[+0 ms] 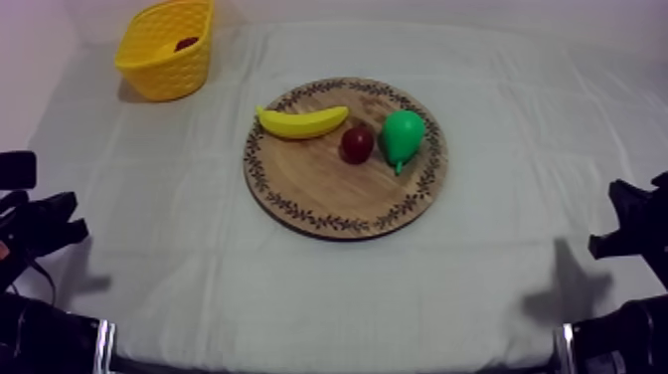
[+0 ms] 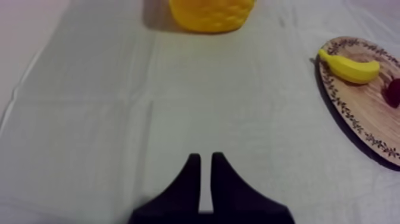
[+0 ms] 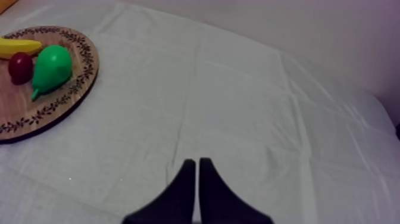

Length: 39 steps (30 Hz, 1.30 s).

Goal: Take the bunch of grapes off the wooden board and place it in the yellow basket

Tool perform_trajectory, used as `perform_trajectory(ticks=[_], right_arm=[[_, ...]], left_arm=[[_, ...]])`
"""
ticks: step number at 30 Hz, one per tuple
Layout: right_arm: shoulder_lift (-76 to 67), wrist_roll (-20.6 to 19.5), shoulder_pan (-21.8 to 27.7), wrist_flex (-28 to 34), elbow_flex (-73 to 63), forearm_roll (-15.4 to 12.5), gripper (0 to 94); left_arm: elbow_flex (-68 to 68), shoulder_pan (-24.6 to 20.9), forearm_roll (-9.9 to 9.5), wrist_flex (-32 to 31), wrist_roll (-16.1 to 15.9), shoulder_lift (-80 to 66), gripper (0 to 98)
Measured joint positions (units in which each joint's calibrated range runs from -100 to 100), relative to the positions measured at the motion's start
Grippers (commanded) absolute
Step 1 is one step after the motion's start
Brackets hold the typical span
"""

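The round wooden board (image 1: 328, 194) lies mid-table and carries a yellow banana (image 1: 302, 121), a small red fruit (image 1: 357, 144) and a green pear (image 1: 402, 136). At the far left corner stands the yellow basket (image 1: 167, 50), with a dark reddish thing (image 1: 186, 44) inside it that I cannot identify. My left gripper (image 2: 204, 156) is held up at the near left over bare cloth, shut on nothing, far from basket and board. Over bare cloth at the near right sits my right gripper (image 3: 197, 161), shut as a narrow wedge, well away from the board (image 3: 59, 98).
Grey-white cloth covers the table, with folds along the left and right sides. Both arms (image 1: 40, 224) (image 1: 631, 234) sit at the near corners. From the left wrist, the basket (image 2: 211, 15) is straight ahead and the board's rim (image 2: 351, 113) is off to the side.
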Motion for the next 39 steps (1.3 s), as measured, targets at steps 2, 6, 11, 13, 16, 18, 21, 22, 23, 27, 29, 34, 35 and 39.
perform_trajectory(ticks=[2, 6, 11, 13, 16, 18, 21, 22, 23, 27, 29, 34, 35, 39], right_arm=[[0.00, 0.00, 0.00, 0.00, 0.00, 0.00, 0.3], [0.00, 0.00, 0.00, 0.00, 0.00, 0.00, 0.3], [0.00, 0.00, 0.00, 0.00, 0.00, 0.00, 0.3], [0.00, 0.00, 0.00, 0.00, 0.00, 0.00, 0.3], [0.00, 0.00, 0.00, 0.00, 0.00, 0.00, 0.3], [0.00, 0.00, 0.00, 0.00, 0.00, 0.00, 0.3], [0.00, 0.00, 0.00, 0.00, 0.00, 0.00, 0.3], [0.00, 0.00, 0.00, 0.00, 0.00, 0.00, 0.3], [0.00, 0.00, 0.00, 0.10, 0.00, 0.00, 0.3], [0.00, 0.00, 0.00, 0.01, 0.00, 0.00, 0.3], [0.00, 0.00, 0.00, 0.01, 0.00, 0.00, 0.3], [0.00, 0.00, 0.00, 0.01, 0.00, 0.00, 0.3], [0.00, 0.00, 0.00, 0.01, 0.00, 0.00, 0.3], [0.00, 0.00, 0.00, 0.01, 0.00, 0.00, 0.3]], left_arm=[[0.54, 0.26, 0.21, -0.38, -0.67, -2.89, 0.7], [1.08, 0.44, 0.26, -1.39, -1.78, -6.58, 0.2], [1.63, 0.97, 0.31, -2.76, -2.56, -8.98, 0.1], [1.77, 1.19, 0.31, -2.94, -2.10, -9.54, 0.1], [1.92, 1.12, 0.26, -3.66, -0.38, -10.36, 0.1], [2.15, 1.03, 0.20, -4.30, 1.56, -10.73, 0.1], [2.35, 1.28, 0.13, -4.68, 4.23, -11.51, 0.1], [2.34, 1.38, 0.13, -4.82, 4.97, -11.64, 0.1], [2.34, 1.54, 0.08, -4.92, 5.54, -11.81, 0.1], [2.46, 2.71, 0.08, -5.20, 6.01, -12.49, 0.1], [2.50, 2.76, 0.08, -5.25, 5.97, -12.75, 0.1], [2.62, 2.11, 0.08, -5.44, 5.75, -13.44, 0.1], [2.62, 1.83, 0.08, -5.44, 5.75, -13.61, 0.1], [2.62, 1.05, 0.08, -5.60, 5.59, -13.83, 0.1]])
